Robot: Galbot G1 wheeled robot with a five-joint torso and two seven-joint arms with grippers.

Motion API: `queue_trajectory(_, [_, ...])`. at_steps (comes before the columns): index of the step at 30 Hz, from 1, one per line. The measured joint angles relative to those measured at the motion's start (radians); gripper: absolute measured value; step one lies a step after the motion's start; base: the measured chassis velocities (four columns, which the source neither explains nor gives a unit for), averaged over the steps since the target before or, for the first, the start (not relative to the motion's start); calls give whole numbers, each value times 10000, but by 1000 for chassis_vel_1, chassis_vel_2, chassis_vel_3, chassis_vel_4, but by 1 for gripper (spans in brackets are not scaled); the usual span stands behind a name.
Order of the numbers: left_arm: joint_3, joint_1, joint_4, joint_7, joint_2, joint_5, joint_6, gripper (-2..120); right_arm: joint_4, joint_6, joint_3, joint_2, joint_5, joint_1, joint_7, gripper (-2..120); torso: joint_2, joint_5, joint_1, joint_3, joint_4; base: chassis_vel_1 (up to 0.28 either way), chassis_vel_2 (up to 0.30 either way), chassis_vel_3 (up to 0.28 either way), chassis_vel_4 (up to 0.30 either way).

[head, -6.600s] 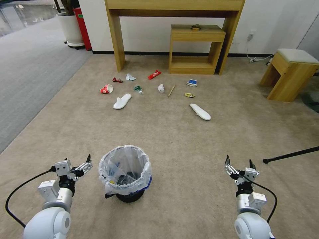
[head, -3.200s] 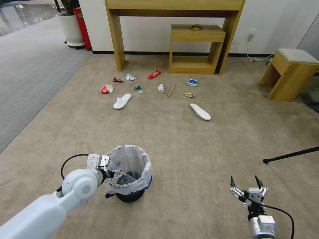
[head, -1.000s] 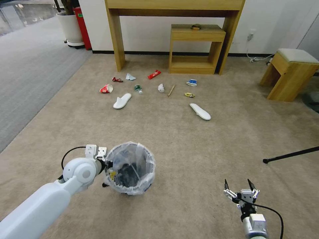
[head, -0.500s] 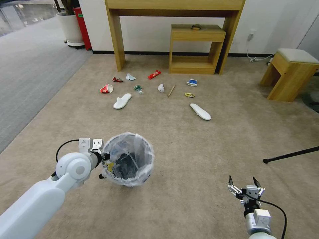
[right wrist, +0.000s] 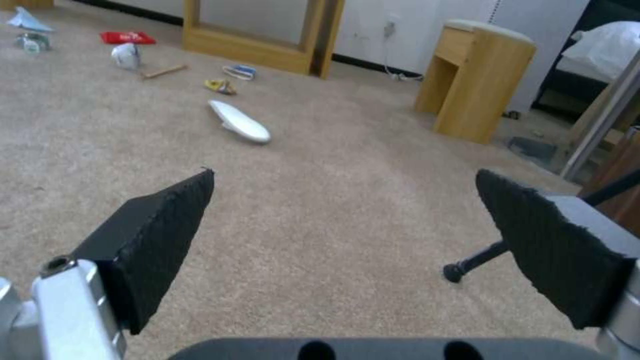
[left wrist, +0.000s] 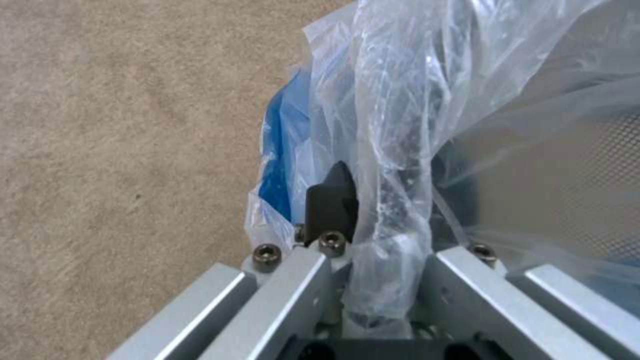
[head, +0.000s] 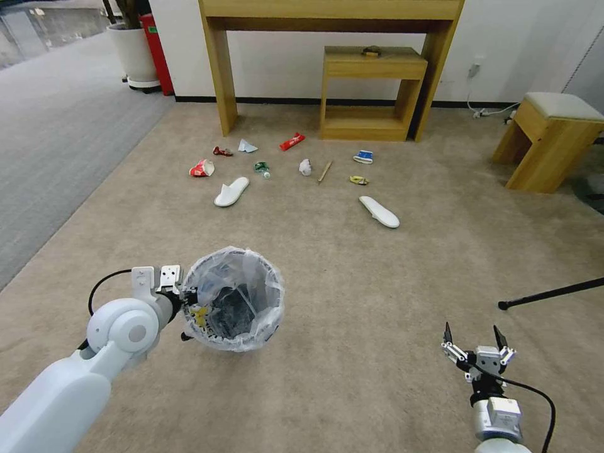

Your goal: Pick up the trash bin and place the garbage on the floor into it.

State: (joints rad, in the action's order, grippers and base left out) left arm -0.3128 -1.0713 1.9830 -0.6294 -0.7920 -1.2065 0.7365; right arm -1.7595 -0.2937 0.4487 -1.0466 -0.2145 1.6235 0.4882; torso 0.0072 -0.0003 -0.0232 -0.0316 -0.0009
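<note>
Head view: we are looking down on the beige floor [head: 352, 277], where the left hand [head: 189, 301] is gripping the near-left rim of the trash bin [head: 234, 299]. The bin is tilting so that its mouth is facing up toward the camera, its crinkled bag liner showing. Beyond it, well apart, the garbage [head: 296, 170] is lying scattered before a wooden table [head: 327, 19]: a white slipper [head: 231, 191] on the left, a second slipper [head: 379, 211] on the right, with wrappers, a cup and a stick between and behind them. The right hand [head: 478, 343] is hovering low at the right, its fingers spread wide and holding nothing.

Left wrist view: we are seeing what the head view is hiding, namely one dark finger [left wrist: 331, 202] pressing against the bag and blue rim edge, clenched on the bin wall.

Right wrist view: the two black pads [right wrist: 157, 220] are standing far apart, framing the second slipper [right wrist: 240, 121] and a wooden stool [right wrist: 477, 75].
</note>
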Motion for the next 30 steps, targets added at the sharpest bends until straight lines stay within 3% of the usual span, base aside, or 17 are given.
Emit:
queue_trajectory(16, [-206,-297,76,291,-44,466,-54,0,46,-165,48,-324,44,-41,-53,100,0,1,0,-1,0,14,17,-20,-21])
queue_trajectory(30, [-191,-301,-13,466,3,703,-152,0,72,-218,39,-489,94,-23,-88,100,0,4,0,0,3,213,207,-211,-209])
